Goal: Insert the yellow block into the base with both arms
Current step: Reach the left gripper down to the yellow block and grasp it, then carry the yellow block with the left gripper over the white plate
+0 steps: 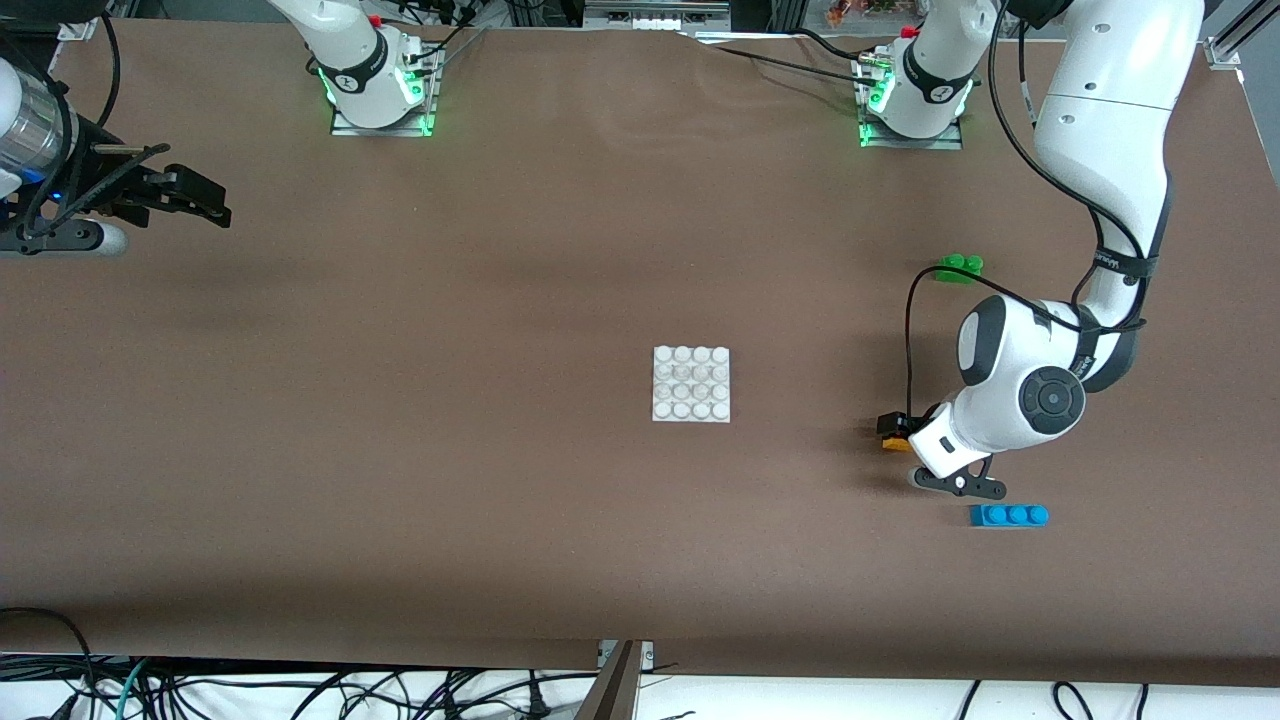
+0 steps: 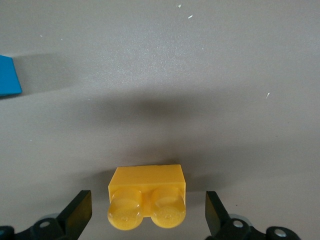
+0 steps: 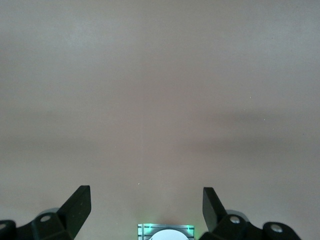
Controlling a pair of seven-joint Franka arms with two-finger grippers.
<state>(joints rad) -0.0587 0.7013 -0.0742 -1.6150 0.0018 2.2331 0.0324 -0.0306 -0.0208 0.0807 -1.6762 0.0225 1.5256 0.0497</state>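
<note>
Left gripper (image 2: 146, 215) hung wide open around the yellow block (image 2: 147, 195) on the table, fingers clear of it; the base (image 1: 691, 384) sat mid-table, bare; right gripper (image 3: 145, 212) waited, gaping, empty

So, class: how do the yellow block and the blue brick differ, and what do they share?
The yellow block has two studs; the blue brick is longer, with three. The yellow block sits between the open left gripper's fingers; the blue brick lies apart, nearer the front camera. Both rest on the table.
</note>
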